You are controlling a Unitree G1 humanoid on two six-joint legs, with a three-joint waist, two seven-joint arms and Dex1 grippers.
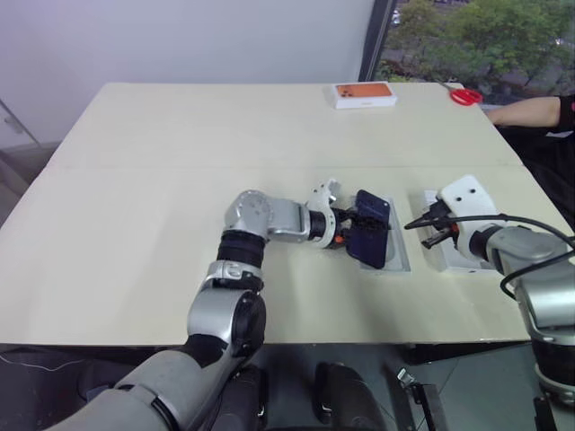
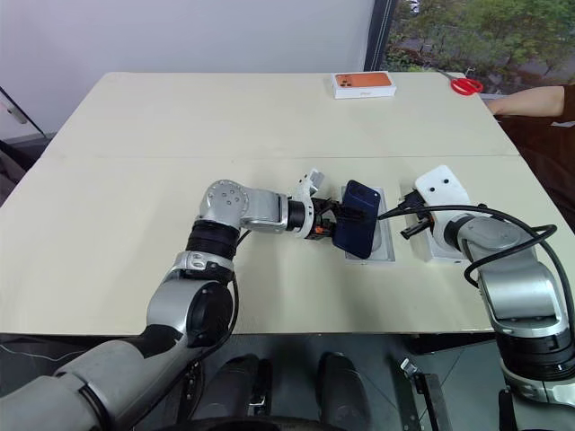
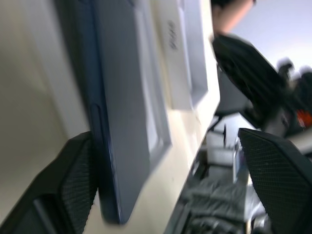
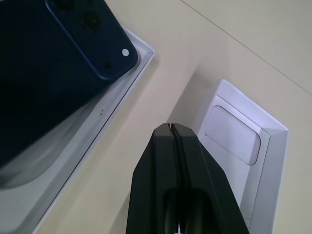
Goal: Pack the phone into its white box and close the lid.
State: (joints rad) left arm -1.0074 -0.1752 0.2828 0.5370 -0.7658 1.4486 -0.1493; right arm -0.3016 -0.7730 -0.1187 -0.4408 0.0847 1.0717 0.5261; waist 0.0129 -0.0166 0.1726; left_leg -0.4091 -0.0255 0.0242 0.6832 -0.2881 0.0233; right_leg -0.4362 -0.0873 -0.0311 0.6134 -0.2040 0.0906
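The dark blue phone [image 1: 370,229] leans tilted over the white box [image 1: 398,260], camera cluster [image 4: 92,24] toward the far end, one long edge raised. My left gripper [image 1: 349,232] is at the phone's left side and open. Its fingers [image 3: 63,185] stand wide apart, one touching the phone [image 3: 122,97]. Right of the box lies the lid [image 1: 446,259], open side up, with a white insert [image 4: 234,134] with a rounded recess in it. My right gripper [image 1: 422,226] hovers shut over the gap between box and lid, holding nothing.
An orange-topped box [image 1: 364,94] and red scissors [image 1: 465,96] lie at the table's far edge. A person's arm [image 1: 530,112] rests at the far right corner. The cream table [image 1: 135,224] stretches bare to the left.
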